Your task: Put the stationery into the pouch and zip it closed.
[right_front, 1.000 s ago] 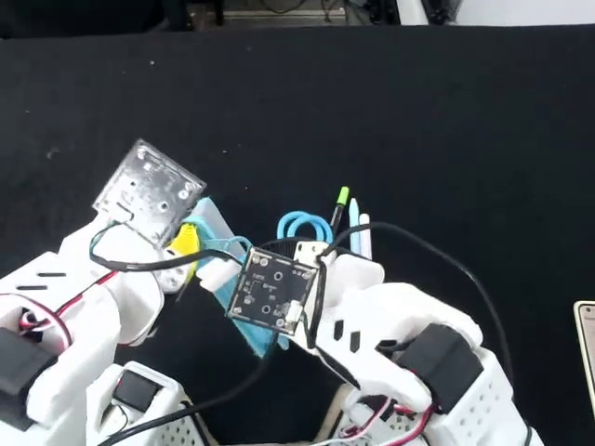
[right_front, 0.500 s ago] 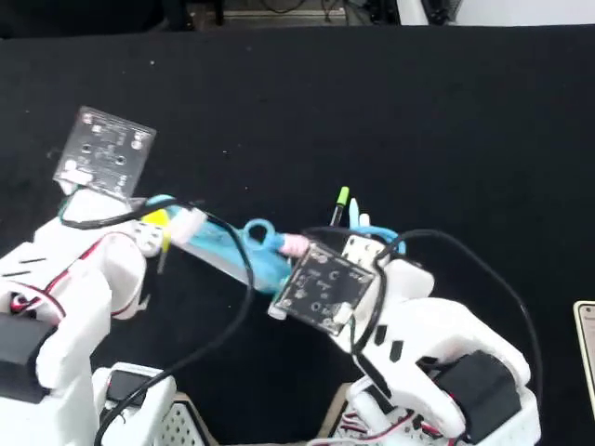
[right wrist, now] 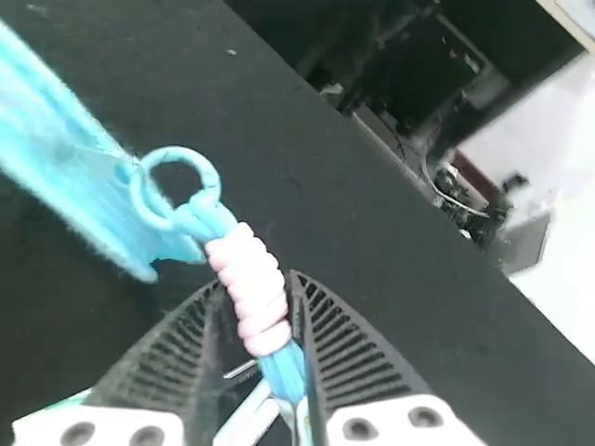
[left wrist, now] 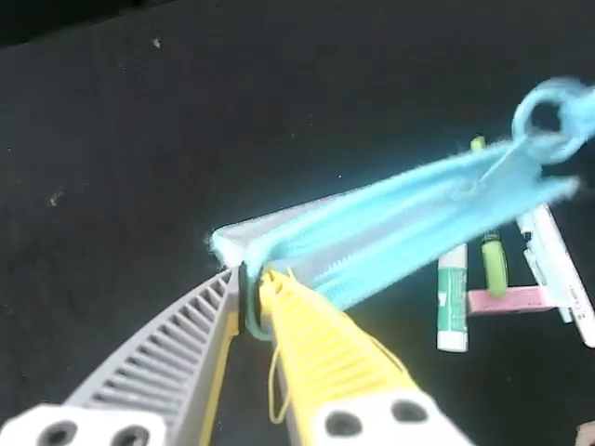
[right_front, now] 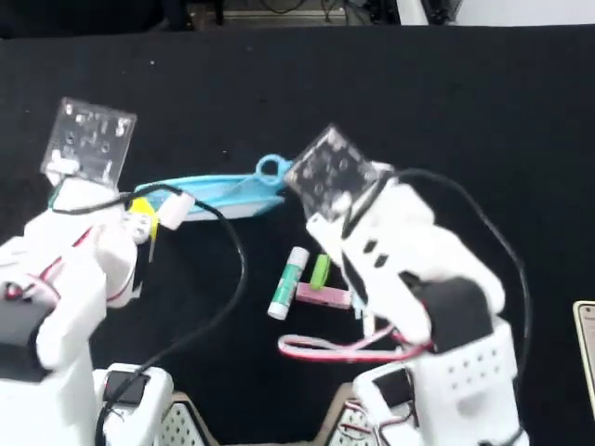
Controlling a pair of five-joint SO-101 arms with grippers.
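Observation:
The light blue pouch (right_front: 209, 193) hangs stretched between both grippers above the black table. My left gripper (right_front: 156, 219) is shut on one end of it (left wrist: 249, 277). My right gripper (right wrist: 256, 283) is shut on the pink-wrapped zipper cord (right wrist: 249, 293), just behind the blue pull ring (right wrist: 172, 190); in the high view this ring (right_front: 271, 169) sits beside the right gripper (right_front: 294, 180). On the table below lie a white-and-green glue stick (right_front: 286, 283), a green marker (right_front: 320, 270) and a pink eraser (right_front: 323, 296). A white pen (left wrist: 558, 269) lies beside them.
The right arm's body (right_front: 418, 279) stands over part of the stationery, with a red-and-white cable (right_front: 335, 348) looping near the front. A pale object (right_front: 586, 325) shows at the right edge. Black cloth (right_front: 465, 102) covers the far half of the table.
Both arms have carried the pouch farther from the front edge, pulling it out long. The right arm has swung up and back, uncovering the stationery on the table.

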